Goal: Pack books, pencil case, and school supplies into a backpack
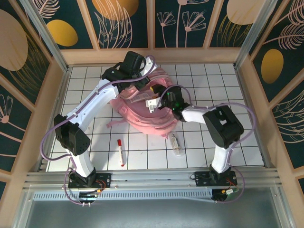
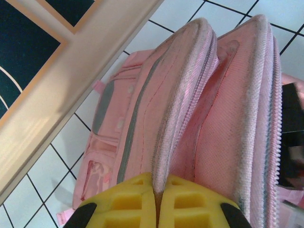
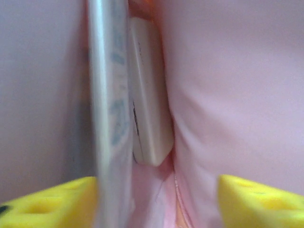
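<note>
Pink fabric dominates the overhead view: a large soft pink backpack (image 1: 137, 116) lies mid-table, the left gripper (image 1: 142, 81) at its top edge and the right gripper (image 1: 156, 99) reaching into its mouth. A slim red-and-white marker pen (image 1: 121, 151) and a small clear tube (image 1: 176, 144) lie unpacked on the white tiled table (image 1: 85, 80).

Left wrist: yellow pads (image 2: 128, 202) are pinched together on the backpack's zipper rim, holding it open.

Right wrist: yellow fingertips (image 3: 259, 199) stand apart inside the pink lining, beside a flat pale sheet-like item (image 3: 109, 95) and a white rounded block (image 3: 149, 104), both too blurred to name.

Packing looks to be midway. The right arm probably has to back out next and fetch the marker.
</note>
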Controlling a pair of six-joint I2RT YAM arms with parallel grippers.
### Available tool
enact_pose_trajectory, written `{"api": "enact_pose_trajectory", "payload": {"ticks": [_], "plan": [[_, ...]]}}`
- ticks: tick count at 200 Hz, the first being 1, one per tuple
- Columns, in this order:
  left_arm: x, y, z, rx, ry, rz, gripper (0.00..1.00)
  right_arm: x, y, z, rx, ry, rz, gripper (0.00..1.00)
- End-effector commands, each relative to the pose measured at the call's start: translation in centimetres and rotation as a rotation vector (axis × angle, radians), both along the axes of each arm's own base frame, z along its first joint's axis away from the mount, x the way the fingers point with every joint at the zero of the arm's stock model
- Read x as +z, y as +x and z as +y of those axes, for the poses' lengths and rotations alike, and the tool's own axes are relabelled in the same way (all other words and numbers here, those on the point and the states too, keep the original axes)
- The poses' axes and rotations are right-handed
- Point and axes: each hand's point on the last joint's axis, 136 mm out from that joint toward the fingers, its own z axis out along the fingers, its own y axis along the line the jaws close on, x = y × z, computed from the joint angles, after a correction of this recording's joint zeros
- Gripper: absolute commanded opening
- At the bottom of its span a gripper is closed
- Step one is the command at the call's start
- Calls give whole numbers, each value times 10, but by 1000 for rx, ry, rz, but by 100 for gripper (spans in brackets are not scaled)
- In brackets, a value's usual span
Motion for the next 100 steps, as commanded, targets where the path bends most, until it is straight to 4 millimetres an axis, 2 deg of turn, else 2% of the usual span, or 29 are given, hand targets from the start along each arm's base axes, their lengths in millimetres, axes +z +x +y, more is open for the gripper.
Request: {"api": "enact_pose_trajectory", "payload": {"ticks": [1, 26, 51, 71, 81, 100], "plan": [[50, 5, -15, -26, -135, -126, 0, 12, -27, -14, 15, -19, 138, 99], [47, 6, -19, -22, -156, -104, 0, 12, -59, -26, 34, 4, 271, 99], [34, -4, -32, -79, -207, -35, 0, 29, -99, -34, 89, 52, 432, 99], [20, -13, -41, -112, -238, 48, 0, 50, -133, -39, 133, 142, 573, 99], [13, -17, -41, -117, -235, 71, 0, 56, -146, -41, 139, 202, 605, 99], [9, -23, -38, -114, -248, 80, 0, 83, -170, -48, 151, 372, 628, 99]]}}
